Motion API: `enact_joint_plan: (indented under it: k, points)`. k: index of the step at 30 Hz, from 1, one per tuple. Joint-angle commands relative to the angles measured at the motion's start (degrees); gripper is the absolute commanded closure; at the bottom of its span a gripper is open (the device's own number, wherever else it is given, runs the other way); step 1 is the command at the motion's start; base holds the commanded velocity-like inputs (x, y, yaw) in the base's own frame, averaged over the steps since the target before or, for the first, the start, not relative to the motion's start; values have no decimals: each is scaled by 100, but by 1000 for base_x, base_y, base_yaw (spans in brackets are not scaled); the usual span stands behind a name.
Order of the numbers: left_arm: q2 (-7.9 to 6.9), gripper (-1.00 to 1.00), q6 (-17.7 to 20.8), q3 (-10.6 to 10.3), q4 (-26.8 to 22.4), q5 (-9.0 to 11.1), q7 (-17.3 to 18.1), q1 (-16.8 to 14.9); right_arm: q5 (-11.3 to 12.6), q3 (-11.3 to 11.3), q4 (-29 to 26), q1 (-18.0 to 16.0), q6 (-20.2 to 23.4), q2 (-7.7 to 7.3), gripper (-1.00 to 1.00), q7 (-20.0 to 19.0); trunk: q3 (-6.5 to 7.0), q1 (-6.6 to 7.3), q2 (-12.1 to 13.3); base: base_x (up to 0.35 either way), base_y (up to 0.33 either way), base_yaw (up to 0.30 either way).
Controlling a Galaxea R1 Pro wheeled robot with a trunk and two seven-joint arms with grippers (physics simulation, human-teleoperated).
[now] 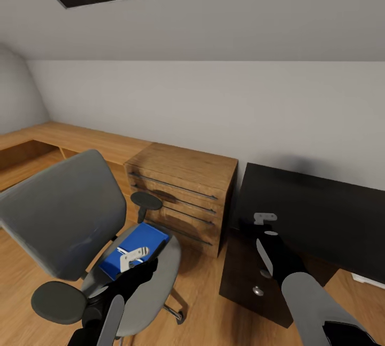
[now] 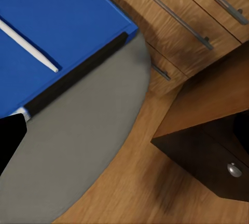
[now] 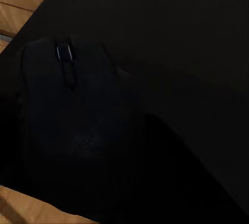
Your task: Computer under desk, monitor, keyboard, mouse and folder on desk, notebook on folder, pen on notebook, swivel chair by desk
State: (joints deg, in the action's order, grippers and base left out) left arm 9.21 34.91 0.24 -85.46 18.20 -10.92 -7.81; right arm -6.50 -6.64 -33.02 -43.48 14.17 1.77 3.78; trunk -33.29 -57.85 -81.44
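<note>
Two arms reach forward from you. Your left gripper point(image 1: 133, 256) hangs just above the blue folder point(image 1: 135, 250), which lies flat on the grey seat of the swivel chair point(image 1: 59, 217); its light fingers look parted and hold nothing. A white pen point(image 2: 28, 46) lies on the folder. Your right gripper point(image 1: 264, 218) is over the near corner of the black desk point(image 1: 321, 212), at a dark mouse point(image 3: 72, 99); whether it is open, you cannot tell. An oak drawer unit point(image 1: 184, 196) stands between chair and desk.
</note>
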Motion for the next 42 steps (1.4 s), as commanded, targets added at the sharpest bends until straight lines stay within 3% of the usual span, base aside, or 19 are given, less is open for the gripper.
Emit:
enact_joint_plan:
  k: [1,32,33,42]
  points:
    - [2,-100,24,2,-7,61,-42,-3,-53,-30,-11,-2,34,7,100,-12,-6,0,-3,0,0,1]
    - [2,-100,24,2,-7,61,-42,-1,-71,-39,-3,-2,24,-10,100,-5,-6,0,-3,0,0,0]
    - [2,-100,24,2,-6,61,-42,-3,-71,-39,-3,-2,24,-10,-100,-3,-6,0,-3,0,0,0]
    - [2,-100,24,2,-8,61,-42,-3,-71,-39,-3,-2,24,-10,-100,0,-6,0,-3,0,0,0]
